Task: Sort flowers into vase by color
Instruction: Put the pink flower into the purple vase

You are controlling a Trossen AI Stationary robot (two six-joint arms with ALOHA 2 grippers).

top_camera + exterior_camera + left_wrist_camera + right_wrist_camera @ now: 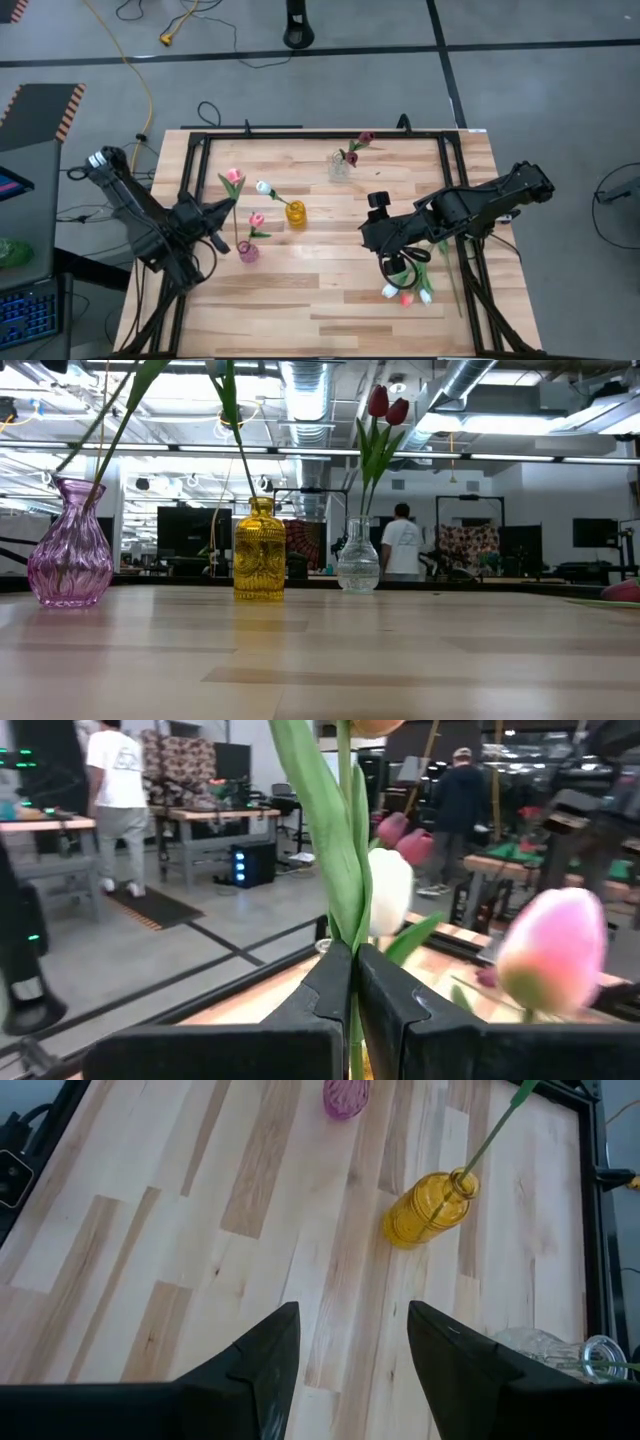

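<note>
Flowers lie in two groups when I look down from above: some already stand in the three vases near the middle of the counter (330,300), and a loose bunch (407,290) lies on the wood just under my right arm, heads white and pink. A pink tulip (235,177) rises from my left pincer (222,225), beside the pink vase (247,252), which already holds one pink head. The yellow vase (295,213) carries a white tulip, the clear vase (340,166) two dark red ones. My right pincer (385,238) hangs above the counter between the yellow vase and the bunch.

From counter height, the three vases stand in a row, stems upright in each, the two red heads (386,405) plain above the clear glass. Neither pincer shows here.

My left wrist shows the fingers clamped tight on a green stem (352,870) with its leaf, held roughly upright. To do this well, I judge I should keep the stem vertical, bring its cut end over the narrow mouth of the pink vase, and lower slowly so it does not knock the flower already inside.

My right wrist shows the fingers (262,1365) standing wide apart with nothing between them, bare wood below, the yellow vase ahead. I would leave this arm waiting until the left is finished.
</note>
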